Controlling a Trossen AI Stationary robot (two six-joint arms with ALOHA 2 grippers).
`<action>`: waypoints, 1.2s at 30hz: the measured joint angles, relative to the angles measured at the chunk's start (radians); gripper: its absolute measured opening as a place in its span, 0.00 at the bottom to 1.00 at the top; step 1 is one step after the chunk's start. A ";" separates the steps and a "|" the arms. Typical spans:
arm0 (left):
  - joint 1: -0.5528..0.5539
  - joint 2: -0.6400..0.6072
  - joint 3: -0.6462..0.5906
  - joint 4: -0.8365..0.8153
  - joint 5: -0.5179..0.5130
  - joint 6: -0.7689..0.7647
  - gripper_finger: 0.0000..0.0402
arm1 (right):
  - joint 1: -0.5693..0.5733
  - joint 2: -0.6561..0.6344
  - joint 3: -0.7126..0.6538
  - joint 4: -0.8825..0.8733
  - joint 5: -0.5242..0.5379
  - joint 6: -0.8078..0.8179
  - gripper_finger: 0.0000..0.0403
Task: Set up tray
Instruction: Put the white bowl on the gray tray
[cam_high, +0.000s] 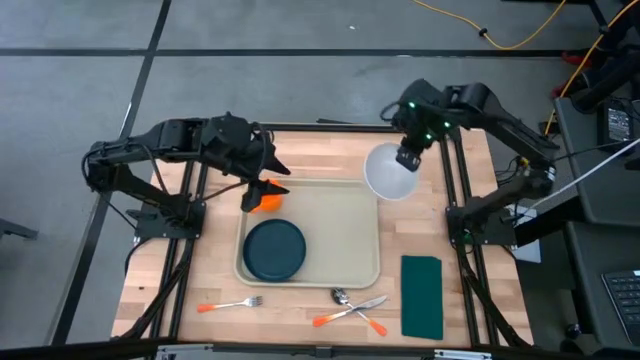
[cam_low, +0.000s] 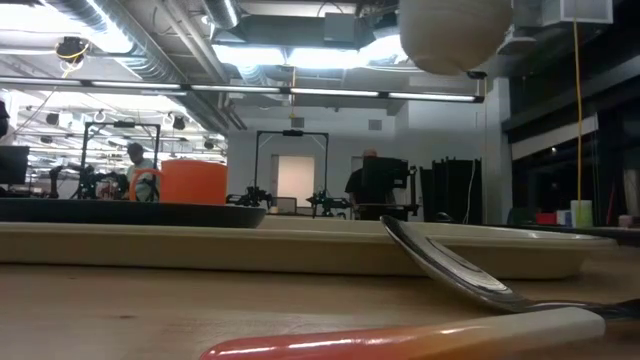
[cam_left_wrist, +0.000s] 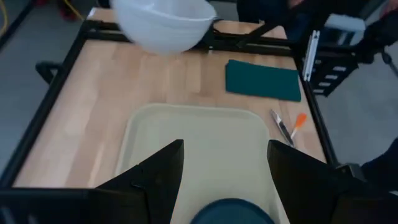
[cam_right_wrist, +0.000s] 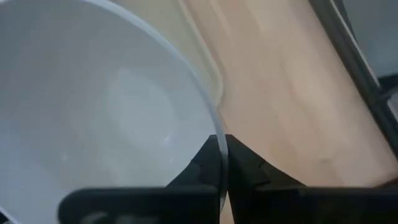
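The pale beige tray (cam_high: 335, 235) lies mid-table. A dark teal plate (cam_high: 275, 250) lies on its near left part, and an orange cup (cam_high: 265, 198) stands upright at its far left corner. My left gripper (cam_high: 277, 177) hovers open and empty high above the table; in the left wrist view its fingers (cam_left_wrist: 168, 174) frame the tray (cam_left_wrist: 199, 137). My right gripper (cam_high: 408, 158) is shut on a white bowl (cam_high: 390, 172) held above the tray's far right corner. The bowl also shows high up in the low view (cam_low: 455, 35). My right gripper pinches the white bowl's rim (cam_right_wrist: 217, 146) between its two fingers, one inside the bowl and one outside. The fingers come from the far right side, slanting down. The bowl is lifted clear of the tray and table, its opening facing up.
A dark green napkin (cam_high: 422, 297) lies to the right of the tray. A fork (cam_high: 230, 304) lies near the front edge at the left. A spoon (cam_high: 342, 297) and a knife (cam_high: 350, 312) with orange handles lie crossed in front of the tray. People stand in the room behind.
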 joint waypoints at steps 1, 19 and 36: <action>-0.008 0.021 0.035 -0.003 -0.010 0.016 0.56 | 0.000 0.033 0.041 -0.009 0.000 -0.008 0.02; -0.081 0.383 0.427 -0.372 -0.161 0.360 0.56 | 0.156 0.438 0.403 -0.038 -0.095 -0.112 0.02; -0.127 0.496 0.428 -0.297 -0.263 0.613 0.56 | 0.169 0.464 0.403 -0.010 -0.169 -0.129 0.02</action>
